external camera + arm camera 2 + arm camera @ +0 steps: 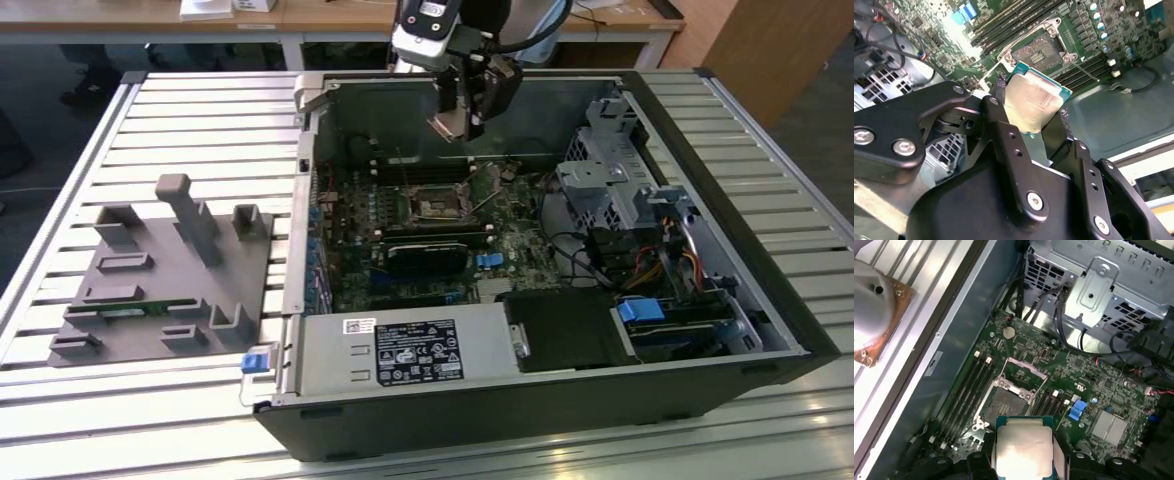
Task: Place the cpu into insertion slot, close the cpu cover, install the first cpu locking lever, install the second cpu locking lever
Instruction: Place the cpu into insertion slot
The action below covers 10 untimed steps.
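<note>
Within the hand (1032, 99), one cpu (1035, 105)

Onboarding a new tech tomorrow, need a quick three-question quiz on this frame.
1. The claw grips: A) a cable, B) the cpu, C) a fan.
2. Fill in: the insertion slot is ___ (empty or filled).
3. True or false: the cpu already lies in the insertion slot.
Key: 1 B; 2 empty; 3 false.
</note>
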Each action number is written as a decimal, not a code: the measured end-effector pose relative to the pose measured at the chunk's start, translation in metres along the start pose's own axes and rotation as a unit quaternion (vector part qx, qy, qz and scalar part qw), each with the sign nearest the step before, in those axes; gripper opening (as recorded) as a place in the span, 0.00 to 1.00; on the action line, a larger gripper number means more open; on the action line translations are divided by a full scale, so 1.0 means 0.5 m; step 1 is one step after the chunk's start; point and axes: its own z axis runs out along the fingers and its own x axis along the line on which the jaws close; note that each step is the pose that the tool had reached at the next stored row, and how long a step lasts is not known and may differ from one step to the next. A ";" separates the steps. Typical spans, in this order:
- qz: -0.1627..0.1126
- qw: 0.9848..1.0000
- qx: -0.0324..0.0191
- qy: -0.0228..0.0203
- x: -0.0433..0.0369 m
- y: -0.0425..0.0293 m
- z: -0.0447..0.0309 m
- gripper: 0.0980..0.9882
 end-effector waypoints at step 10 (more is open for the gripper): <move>0.059 0.998 -0.001 -0.005 0.001 -0.002 0.006 0.49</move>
